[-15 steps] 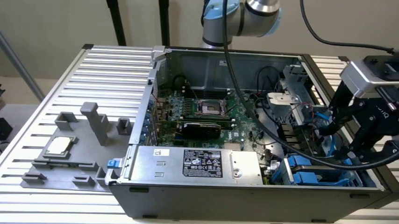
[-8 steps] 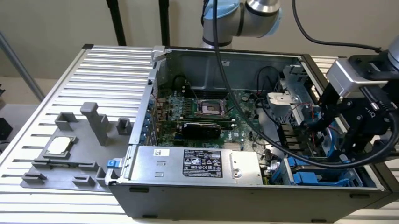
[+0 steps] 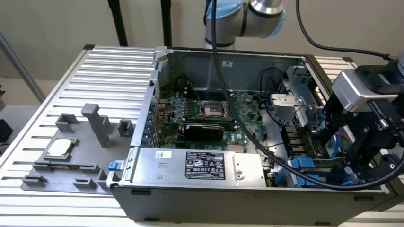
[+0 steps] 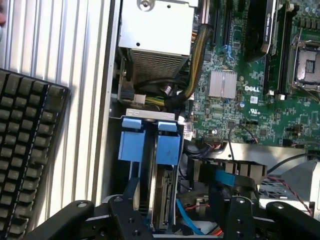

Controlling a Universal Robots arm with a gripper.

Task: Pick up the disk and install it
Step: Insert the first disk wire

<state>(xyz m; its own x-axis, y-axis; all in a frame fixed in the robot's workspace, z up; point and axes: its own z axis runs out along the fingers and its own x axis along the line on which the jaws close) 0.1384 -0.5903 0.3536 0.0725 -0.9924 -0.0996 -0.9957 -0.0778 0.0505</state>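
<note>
Disk [image 4: 167, 150] stands on edge between the jaws of the gripper [image 4: 174, 197], which are spread wide. The black fingers [image 4: 131, 192] flank it on either side with a gap to each, and nothing is held. The disk sits in the drive bay at the corner of the computer case [image 3: 189, 203], with its bright blue carrier facing up and the silver-grey metal of the drive showing beneath. A second blue carrier [image 4: 131, 145] sits in the slot just beside it, on the side nearer the case wall. A thin blue cable [image 4: 187, 220] curls near the foot of the bay. Beyond the bay lies the green motherboard [image 4: 250, 100]. A silver box with a black label [image 3: 202, 168] sits along the case's near wall in the exterior view. The case rests on a ribbed metal table [image 3: 107, 71], where a grey fixture [image 3: 94, 123] stands to the exterior view's left. A black keyboard [image 4: 25, 150] lies on the table outside the case wall.
</note>
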